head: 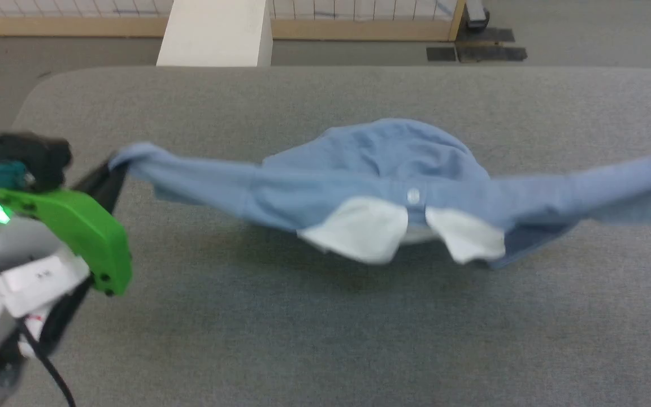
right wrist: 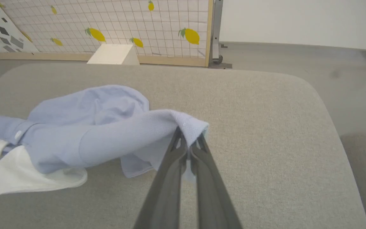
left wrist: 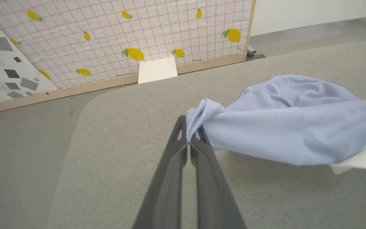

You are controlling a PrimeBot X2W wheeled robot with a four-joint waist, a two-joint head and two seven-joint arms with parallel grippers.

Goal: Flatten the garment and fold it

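I'm looking down on a grey fabric-covered worktop (head: 325,316) with rounded corners. Beyond its far edge stands a gridded panel printed with lemons (left wrist: 138,31), with a white block (head: 215,34) in front of it.

The light blue polo shirt (head: 382,169) lies across the middle of the worktop, drawn out sideways into a long band. Its body is bunched in a mound on the far side, and its two ends are lifted off the surface.

The left gripper (left wrist: 189,140) has its jaws closed on the shirt's left end, with a fold of blue cloth pinched at the tips. In the head view it sits at the left (head: 115,169), ahead of a green housing. The right gripper (right wrist: 187,143) has its jaws clamped on the right end, with cloth draped over the fingertips.

The white collar (head: 359,226) hangs open on the near side in two flaps. I can't tell whether it touches the worktop. A white button (head: 413,196) sits just above the gap between the flaps.
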